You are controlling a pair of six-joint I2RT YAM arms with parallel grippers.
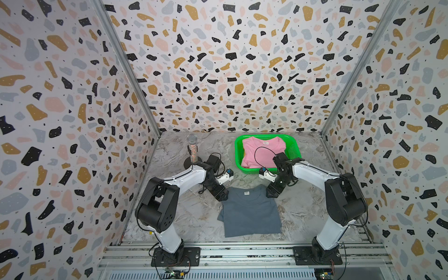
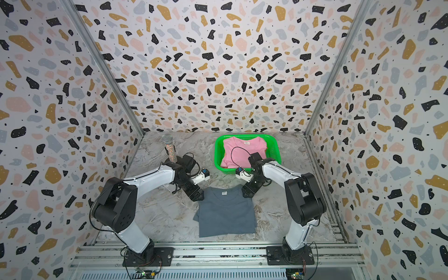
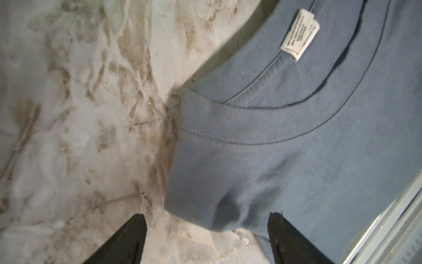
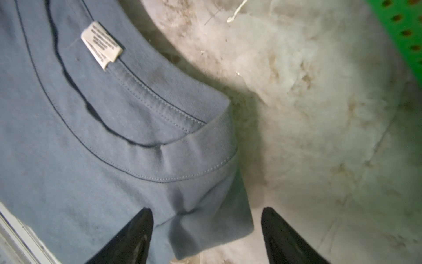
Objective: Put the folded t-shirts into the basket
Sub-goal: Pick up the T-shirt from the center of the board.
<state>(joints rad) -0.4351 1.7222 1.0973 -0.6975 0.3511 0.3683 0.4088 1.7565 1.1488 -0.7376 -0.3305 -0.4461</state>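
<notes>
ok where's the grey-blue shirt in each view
Top view: grey-blue shirt flat on the table, low centre.
Top view: shirt in the same spot.
Left wrist: shirt, collar corner between the open jaws of the left gripper.
Right wrist: shirt, opposite collar corner between the open jaws of the right gripper.
Shared landmark: the white neck label.

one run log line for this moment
left gripper: open | right gripper: open | grey shirt: on table | pink shirt: in basket

neck label (image 3: 300, 32) print unreadable, basket (image 4: 402, 29) cropped
</notes>
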